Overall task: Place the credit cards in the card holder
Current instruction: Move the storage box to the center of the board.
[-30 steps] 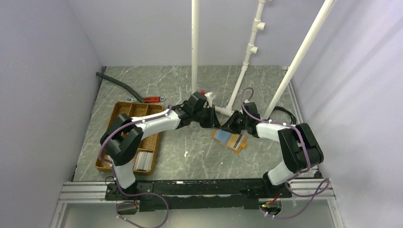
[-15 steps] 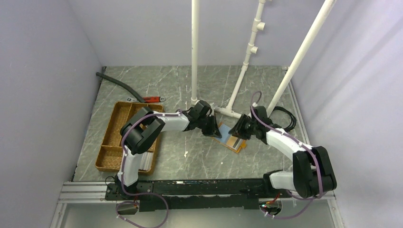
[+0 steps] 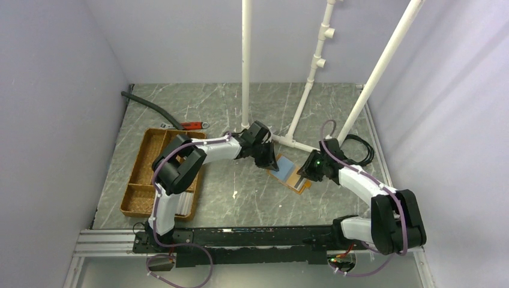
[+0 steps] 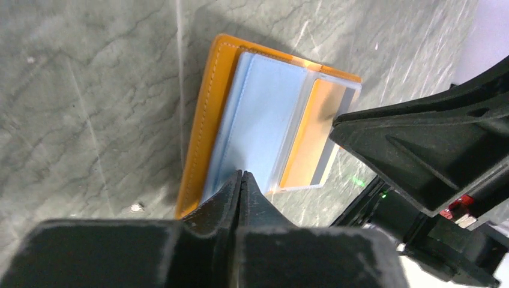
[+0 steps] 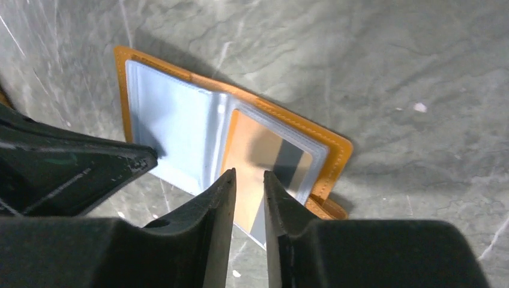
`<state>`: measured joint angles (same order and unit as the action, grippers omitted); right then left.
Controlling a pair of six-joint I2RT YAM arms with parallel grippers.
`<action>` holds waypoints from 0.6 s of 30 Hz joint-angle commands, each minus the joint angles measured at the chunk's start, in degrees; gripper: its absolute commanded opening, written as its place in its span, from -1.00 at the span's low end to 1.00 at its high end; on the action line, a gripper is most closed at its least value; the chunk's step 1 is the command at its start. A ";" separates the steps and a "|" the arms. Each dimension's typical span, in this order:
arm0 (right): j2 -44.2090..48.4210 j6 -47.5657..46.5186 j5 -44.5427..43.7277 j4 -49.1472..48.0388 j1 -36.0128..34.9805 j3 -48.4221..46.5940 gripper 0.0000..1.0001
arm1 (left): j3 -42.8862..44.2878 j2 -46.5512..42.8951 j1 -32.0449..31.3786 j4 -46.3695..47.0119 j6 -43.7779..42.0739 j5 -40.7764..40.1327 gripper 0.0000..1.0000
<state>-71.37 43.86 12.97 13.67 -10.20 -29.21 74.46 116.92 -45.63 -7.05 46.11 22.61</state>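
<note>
The orange-tan card holder (image 3: 289, 173) lies open on the table, its light blue sleeves facing up. It also shows in the left wrist view (image 4: 207, 114) and the right wrist view (image 5: 327, 144). A clear pocket holds an orange card with a grey stripe (image 5: 264, 159). My left gripper (image 3: 268, 162) is shut, its tip (image 4: 241, 175) pressing the blue sleeve (image 4: 261, 120). My right gripper (image 3: 307, 171) hovers over the clear pocket with a narrow gap between its jaws (image 5: 249, 175) and nothing in them. White cards (image 3: 182, 204) lie in the woven tray.
A brown woven divided tray (image 3: 139, 180) sits at the left. White PVC pipes (image 3: 246, 66) stand behind the holder. A black hose (image 3: 150, 107) and a red tool (image 3: 191, 125) lie at the back left. Black cables (image 3: 360, 147) lie at the right.
The left gripper has come down onto the holder. The left one has settled on its left sleeve; the right one has shifted right to the clear pocket. The blue sleeve is more exposed.
</note>
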 commanded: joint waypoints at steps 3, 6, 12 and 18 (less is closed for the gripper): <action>2.29 -9.76 -13.38 7.68 -11.11 -6.48 -0.19 | 7.24 -5.05 1.38 -10.81 -6.76 3.12 -0.21; 2.56 -11.47 -16.09 9.23 -13.70 -7.79 -0.04 | 7.33 -12.35 2.04 -15.69 -9.96 2.76 0.34; 2.55 -16.75 -16.63 10.74 -16.29 -10.24 0.12 | -0.33 -34.08 5.31 -36.66 -14.34 -8.60 0.98; 1.70 -19.04 -12.63 9.33 -17.84 -11.84 0.14 | -10.39 -55.89 8.70 -62.44 -3.09 -26.19 0.99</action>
<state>-69.76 28.10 -1.37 23.86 -27.11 -38.11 69.30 69.63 -38.09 -44.77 36.14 10.15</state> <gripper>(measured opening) 0.568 0.994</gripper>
